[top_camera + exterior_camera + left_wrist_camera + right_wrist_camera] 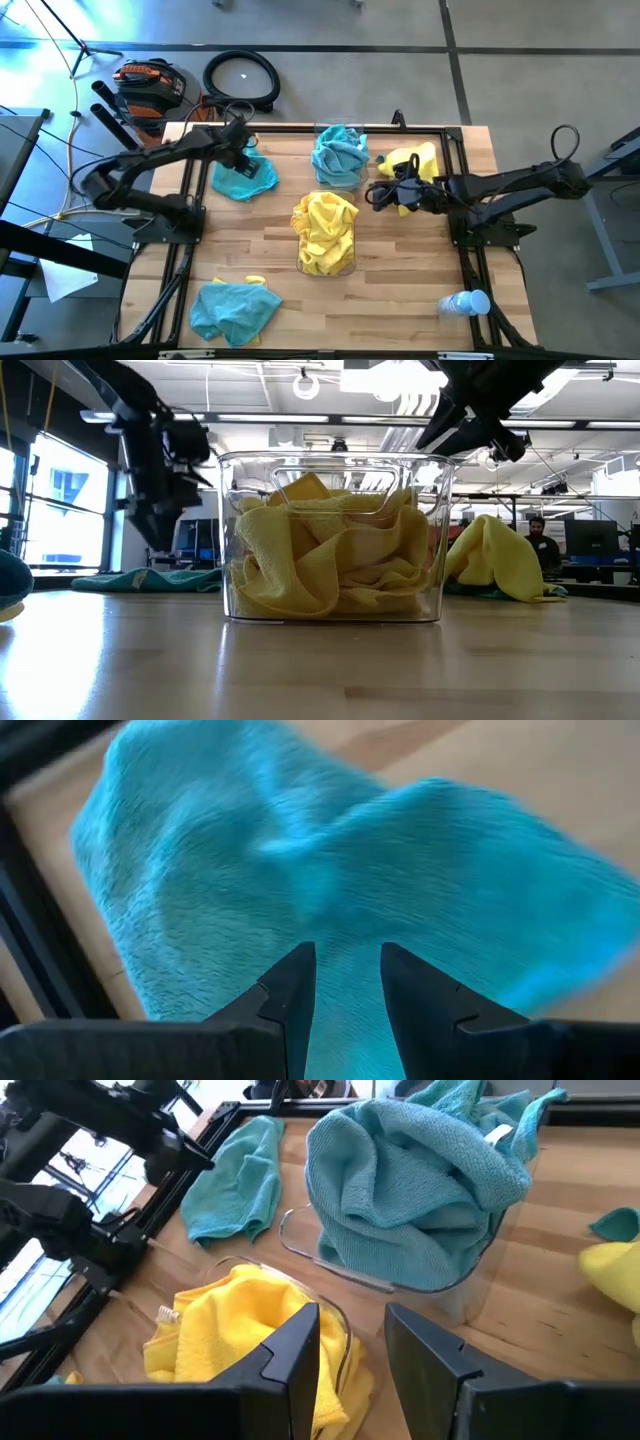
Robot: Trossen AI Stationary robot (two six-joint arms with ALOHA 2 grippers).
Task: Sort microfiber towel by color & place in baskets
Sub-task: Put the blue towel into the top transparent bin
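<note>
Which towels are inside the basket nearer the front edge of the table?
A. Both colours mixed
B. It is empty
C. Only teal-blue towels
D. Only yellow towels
D: the front basket holds only yellow towels, as the low view also shows.

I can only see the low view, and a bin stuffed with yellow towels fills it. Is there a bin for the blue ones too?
Observer: Yes. A second clear basket sits behind yours, holding teal towels.
Operator: Which arm is by the yellow towel outside?
Observer: The right gripper, open, is beside that yellow towel.
Operator: And the other arm?
Observer: The left gripper hangs open just above a loose teal towel.
</note>
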